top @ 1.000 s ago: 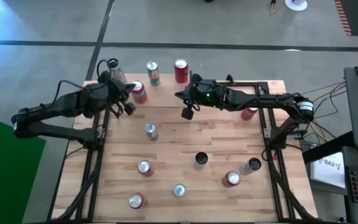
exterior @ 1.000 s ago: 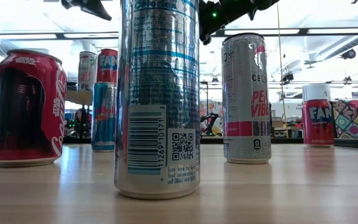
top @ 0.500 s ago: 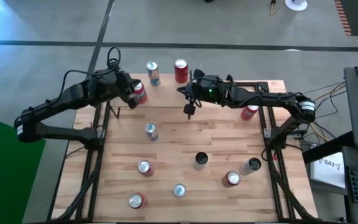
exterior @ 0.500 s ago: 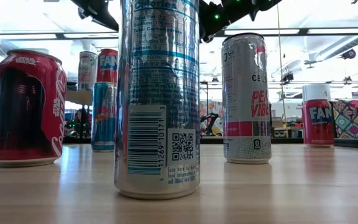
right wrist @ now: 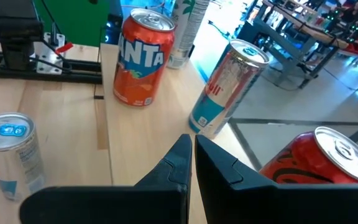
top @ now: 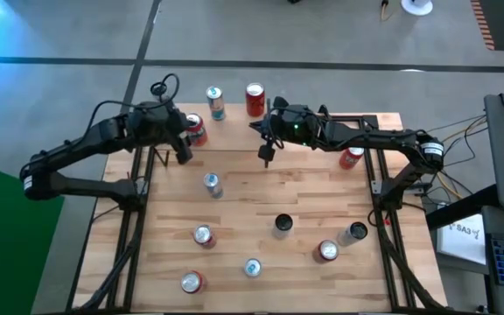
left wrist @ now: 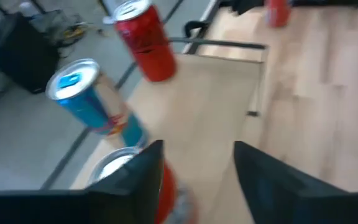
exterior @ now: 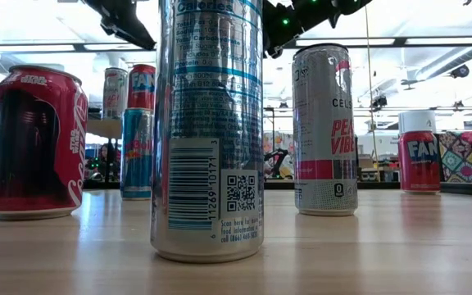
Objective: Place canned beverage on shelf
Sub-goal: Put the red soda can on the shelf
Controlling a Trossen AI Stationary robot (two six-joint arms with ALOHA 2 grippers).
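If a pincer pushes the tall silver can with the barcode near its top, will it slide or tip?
The silver can stands upright, tall on a narrow base, so a high push would probably tip it. Lying down, its round body would likely roll. Its glossy metal wall may be slippery.

A: Bright ceiling strip lights are washing out the room in the low view, and the near silver can is showing glare streaks.

B: The left wrist view is smearing with motion blur; the red can is looking soft there.
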